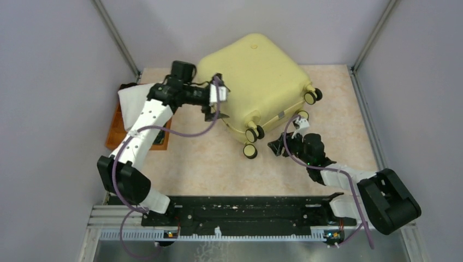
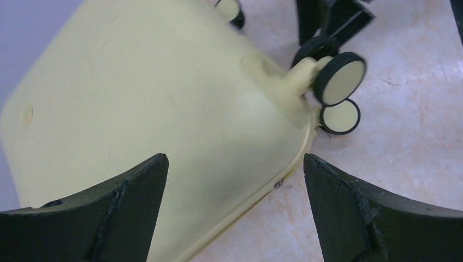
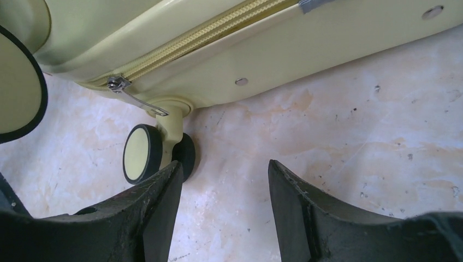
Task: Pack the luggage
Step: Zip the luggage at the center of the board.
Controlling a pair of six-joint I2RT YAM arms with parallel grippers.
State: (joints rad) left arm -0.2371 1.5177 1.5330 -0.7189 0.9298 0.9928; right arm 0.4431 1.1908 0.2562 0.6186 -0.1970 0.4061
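The pale yellow luggage (image 1: 256,76) lies closed on the table at the back centre, its four black-and-cream wheels facing the near right. My left gripper (image 1: 214,106) is open at the case's near-left edge, one finger over the shell (image 2: 164,109) and one over the table. My right gripper (image 1: 279,146) is open and empty, low over the table just in front of the wheel end. In the right wrist view the zipper (image 3: 218,30) runs shut along the case (image 3: 338,33), its metal pull (image 3: 131,95) hanging by a wheel (image 3: 143,153).
An orange-brown tray (image 1: 119,128) with white cloth (image 1: 131,101) sits at the left edge, partly under the left arm. Grey walls and metal posts close in the table on three sides. A black rail runs along the near edge.
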